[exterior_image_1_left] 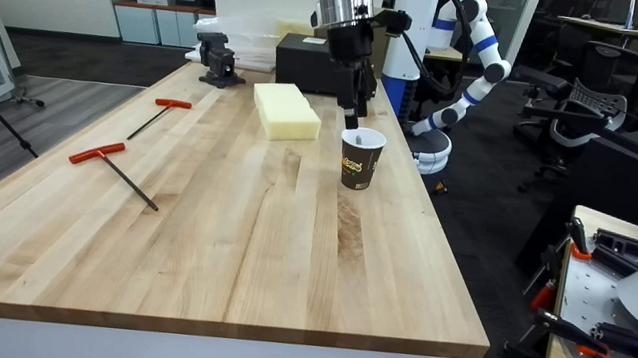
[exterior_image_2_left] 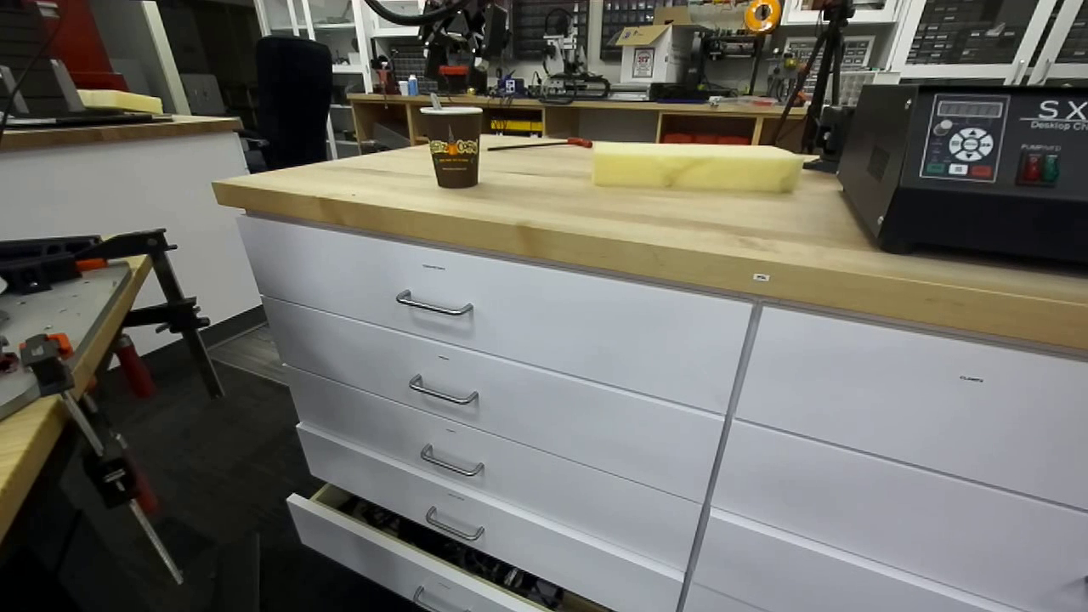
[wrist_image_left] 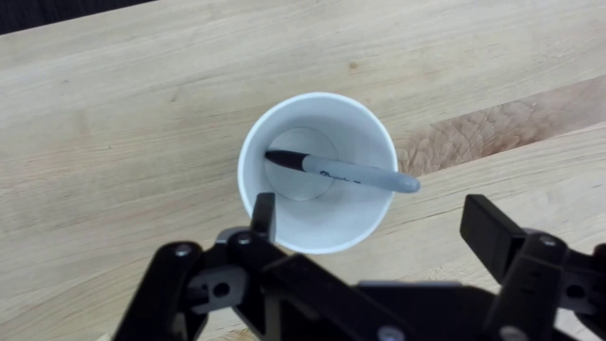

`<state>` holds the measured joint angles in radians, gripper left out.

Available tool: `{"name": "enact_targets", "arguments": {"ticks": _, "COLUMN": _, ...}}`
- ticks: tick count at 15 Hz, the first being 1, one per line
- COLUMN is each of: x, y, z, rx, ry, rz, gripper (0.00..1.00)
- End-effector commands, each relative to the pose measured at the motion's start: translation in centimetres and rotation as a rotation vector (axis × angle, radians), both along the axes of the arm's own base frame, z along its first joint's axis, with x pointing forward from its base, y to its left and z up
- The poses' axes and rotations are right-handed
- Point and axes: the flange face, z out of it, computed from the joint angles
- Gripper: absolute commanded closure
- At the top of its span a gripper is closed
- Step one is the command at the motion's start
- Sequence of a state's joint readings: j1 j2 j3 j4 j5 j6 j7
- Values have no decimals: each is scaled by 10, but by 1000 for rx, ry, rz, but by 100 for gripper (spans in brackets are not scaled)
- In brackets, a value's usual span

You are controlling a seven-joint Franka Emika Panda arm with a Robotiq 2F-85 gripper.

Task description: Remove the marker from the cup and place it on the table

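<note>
marker [wrist_image_left: 352, 174] leaning in cup [exterior_image_1_left: 359, 166], on wooden table [exterior_image_1_left: 195, 249], end effector [wrist_image_left: 377, 223] parted above

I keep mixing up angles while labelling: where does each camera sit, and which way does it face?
In an exterior view: beyond the table's end, facing down its length; arm and tool at upper centre.
In an exterior view: in front of the drawers, facing across the table; tool cropped at the top.
Wrist view: on the arm, facing down into the cup with the marker; tool along the bottom.
Both exterior views share the yellow block and black box.
</note>
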<state>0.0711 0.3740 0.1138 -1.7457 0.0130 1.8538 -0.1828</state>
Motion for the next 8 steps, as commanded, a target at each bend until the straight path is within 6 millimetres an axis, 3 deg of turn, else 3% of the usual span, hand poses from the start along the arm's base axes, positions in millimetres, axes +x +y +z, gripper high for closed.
{"name": "enact_targets", "arguments": {"ticks": 1, "x": -5, "y": 6, "z": 3, "rx": 5, "ry": -3, "rz": 26, "gripper": 0}}
{"name": "enact_targets", "arguments": {"ticks": 8, "x": -16, "y": 16, "z": -1, "rx": 10, "ry": -18, "rz": 64, "gripper": 0}}
